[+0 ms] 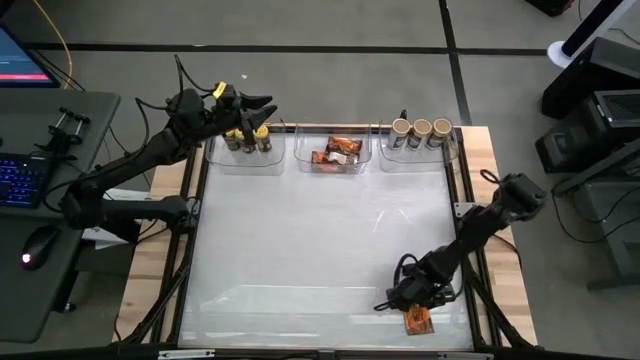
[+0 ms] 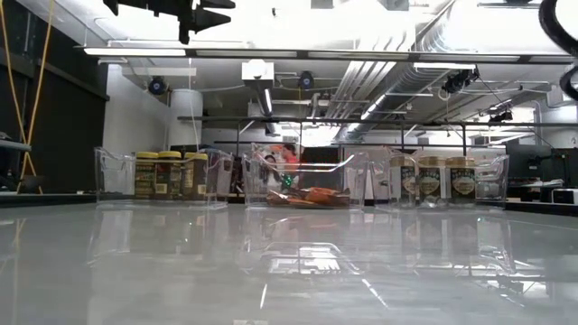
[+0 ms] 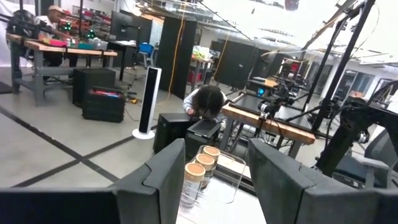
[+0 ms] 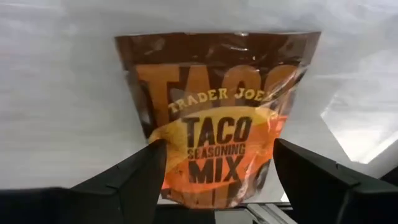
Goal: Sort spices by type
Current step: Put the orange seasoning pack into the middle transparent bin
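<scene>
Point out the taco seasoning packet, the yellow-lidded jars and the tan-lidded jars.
taco seasoning packet (image 4: 217, 124), right wrist view, middle of its printed face.
yellow-lidded jars (image 2: 169, 175), low view, label of the middle jar.
tan-lidded jars (image 1: 421, 128), high view, lid of the middle jar.

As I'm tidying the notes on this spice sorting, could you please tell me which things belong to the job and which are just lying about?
Part of the job:
- yellow-lidded jars
- tan-lidded jars
- packets in the middle bin
- taco seasoning packet between the open right gripper

Just lying about:
- keyboard
- mouse
- laptop
</scene>
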`<control>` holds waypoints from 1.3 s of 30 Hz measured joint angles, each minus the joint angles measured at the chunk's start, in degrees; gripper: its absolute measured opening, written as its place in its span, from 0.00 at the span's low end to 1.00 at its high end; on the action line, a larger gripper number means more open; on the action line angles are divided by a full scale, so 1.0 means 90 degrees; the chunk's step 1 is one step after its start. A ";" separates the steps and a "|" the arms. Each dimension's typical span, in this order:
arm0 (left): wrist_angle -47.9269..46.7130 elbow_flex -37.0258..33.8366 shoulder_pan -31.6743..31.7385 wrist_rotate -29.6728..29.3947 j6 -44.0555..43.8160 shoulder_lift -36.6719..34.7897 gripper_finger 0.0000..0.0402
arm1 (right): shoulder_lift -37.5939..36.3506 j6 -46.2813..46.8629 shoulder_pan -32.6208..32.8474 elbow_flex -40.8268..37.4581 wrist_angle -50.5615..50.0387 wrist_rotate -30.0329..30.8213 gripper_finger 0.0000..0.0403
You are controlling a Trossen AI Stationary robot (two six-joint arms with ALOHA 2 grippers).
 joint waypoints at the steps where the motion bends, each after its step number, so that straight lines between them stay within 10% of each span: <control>1: -0.0004 0.0000 0.0000 0.0002 0.0000 0.0000 0.40 | 0.0053 -0.0002 0.0000 0.0000 0.0005 -0.0071 0.72; 14: -0.0002 0.0000 0.0000 0.0007 0.0005 0.0000 0.40 | 0.0351 -0.0278 -0.0019 0.0024 0.0049 -0.0160 0.65; 25: 0.0034 0.0000 0.0000 0.0010 0.0002 0.0000 0.40 | 0.0159 -0.0787 -0.0095 0.0005 -0.0046 0.0087 0.05; 33: 0.0046 0.0000 -0.0002 0.0018 -0.0055 -0.0005 0.40 | -0.1586 -0.2329 -0.0949 -0.0010 -0.1230 0.1421 0.11; 39: 0.0039 0.0000 -0.0002 0.0484 -0.0587 -0.0007 0.40 | -0.2964 -0.4904 -0.3237 -0.0008 -0.0510 0.3525 0.04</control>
